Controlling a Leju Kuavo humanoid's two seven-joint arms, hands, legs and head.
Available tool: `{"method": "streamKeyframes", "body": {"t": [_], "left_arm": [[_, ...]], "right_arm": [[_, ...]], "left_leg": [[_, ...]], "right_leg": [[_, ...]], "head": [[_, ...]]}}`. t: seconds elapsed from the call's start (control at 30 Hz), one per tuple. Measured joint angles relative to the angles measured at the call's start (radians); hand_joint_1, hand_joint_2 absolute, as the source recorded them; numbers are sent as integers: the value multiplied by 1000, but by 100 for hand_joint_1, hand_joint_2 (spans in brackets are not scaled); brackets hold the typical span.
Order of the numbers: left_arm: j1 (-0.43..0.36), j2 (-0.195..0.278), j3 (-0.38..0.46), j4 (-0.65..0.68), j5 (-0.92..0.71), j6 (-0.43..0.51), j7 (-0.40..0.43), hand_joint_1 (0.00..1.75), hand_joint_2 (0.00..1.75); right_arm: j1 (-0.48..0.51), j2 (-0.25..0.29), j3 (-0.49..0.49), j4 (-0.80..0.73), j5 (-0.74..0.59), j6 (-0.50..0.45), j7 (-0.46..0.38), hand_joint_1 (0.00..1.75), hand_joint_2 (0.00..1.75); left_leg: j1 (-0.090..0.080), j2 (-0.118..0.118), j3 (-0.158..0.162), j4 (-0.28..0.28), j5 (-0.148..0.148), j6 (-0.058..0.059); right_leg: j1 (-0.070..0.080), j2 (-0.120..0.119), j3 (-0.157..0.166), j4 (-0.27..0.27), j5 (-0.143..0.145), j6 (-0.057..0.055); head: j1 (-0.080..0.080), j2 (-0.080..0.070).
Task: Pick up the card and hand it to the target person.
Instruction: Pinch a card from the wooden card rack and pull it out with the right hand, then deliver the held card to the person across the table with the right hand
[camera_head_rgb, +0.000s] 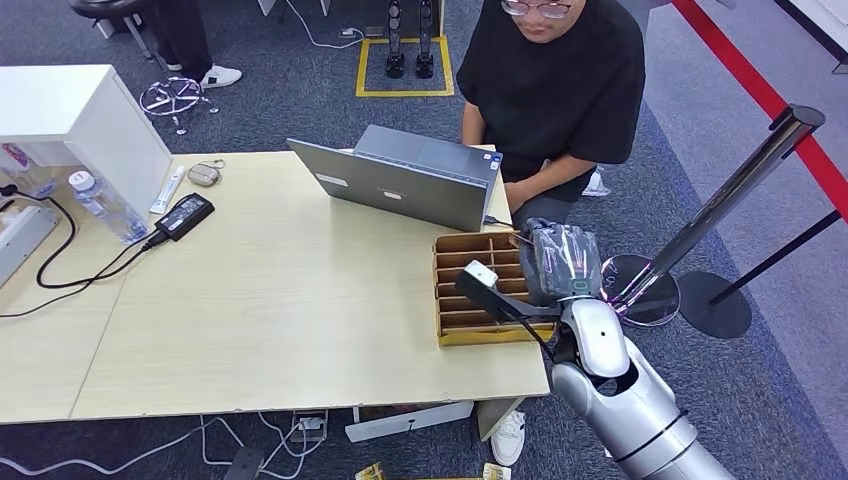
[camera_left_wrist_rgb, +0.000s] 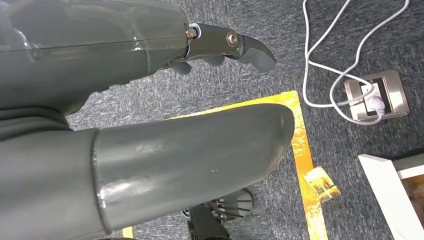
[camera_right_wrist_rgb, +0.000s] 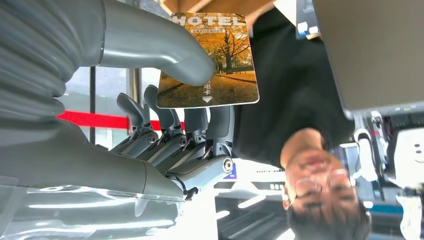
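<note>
Pinching card (camera_right_wrist_rgb: 210, 60), right hand (camera_right_wrist_rgb: 165, 115) raised over slotted box (camera_head_rgb: 478, 290).

laptop (camera_head_rgb: 410, 180), water bottle (camera_head_rgb: 105, 207), power adapter (camera_head_rgb: 184, 215)

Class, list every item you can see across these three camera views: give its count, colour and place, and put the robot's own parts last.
Cards: several, autumn-tree picture, one pinched in right hand, others on floor.
Slotted box: one, brown, table's right end.
Laptop: one, grey, open before the seated person.
Persons: two, one in black shirt, seated behind table, another at back left.
Table: one, pale wood.
Power adapter: one, black, table's left.
Bottle: one, clear, far left.
Stanchions: two, silver and black, right of table.
Right hand: grey, over the box.
Left hand: grey, hanging above carpet.
</note>
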Motion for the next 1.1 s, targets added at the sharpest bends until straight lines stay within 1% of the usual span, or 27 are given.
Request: {"method": "streamKeyframes", "body": {"t": [0.3, 0.43, 0.53, 0.63, 0.73, 0.87, 1.0, 1.1], "left_arm": [[0, 2, 0, 0, 0, 0, 0, 0, 0], [0, 2, 0, 0, 0, 0, 0, 0, 0], [0, 2, 0, 0, 0, 0, 0, 0, 0], [0, 2, 0, 0, -1, -1, 3, 0, 0], [-2, 2, -1, 0, -7, -3, 7, 0, 0], [-10, 2, -6, 0, -21, -5, 20, 0, 0], [-24, 2, -19, 0, -38, -15, 35, 0, 0], [-34, 2, -29, 0, -48, -20, 43, 0, 0]], "right_arm": [[-1, -12, -19, -59, 1, 3, 0, 146, 175], [-1, -16, -19, -74, 7, 2, -1, 163, 175], [-3, -19, -19, -87, 32, 1, -9, 162, 175], [-19, -22, -19, -100, 51, 15, -20, 165, 175], [-52, -25, -20, -101, 52, 17, -36, 164, 175], [-121, -27, -21, -82, 35, -18, -68, 164, 175], [-216, -28, -20, -15, 32, -43, -92, 158, 175], [-286, -28, -18, 58, 39, -59, -108, 158, 175]], "left_leg": [[0, 0, 0, 0, 0, 0], [0, 0, 0, 0, 0, 0], [0, 0, 0, 0, 0, 0], [0, 0, 0, 0, 0, 0], [0, 0, 0, 0, 0, 0], [0, 0, 0, 0, 0, 1], [0, 0, -1, 0, 1, 1], [0, 0, -1, 0, 1, 1]], "right_leg": [[0, 0, 0, 0, 0, 0], [0, 0, 0, 0, 0, 0], [0, 0, 0, 0, 0, 0], [0, 0, 0, 0, 0, 0], [0, 0, 0, 0, 0, 0], [0, 0, 0, 0, 0, 0], [0, 0, 0, 0, 1, 0], [0, 0, 0, 0, 1, 0]], "head": [[0, 0], [0, 0], [0, 0], [0, 0], [0, 0], [0, 0], [0, 0], [0, 0]]}}
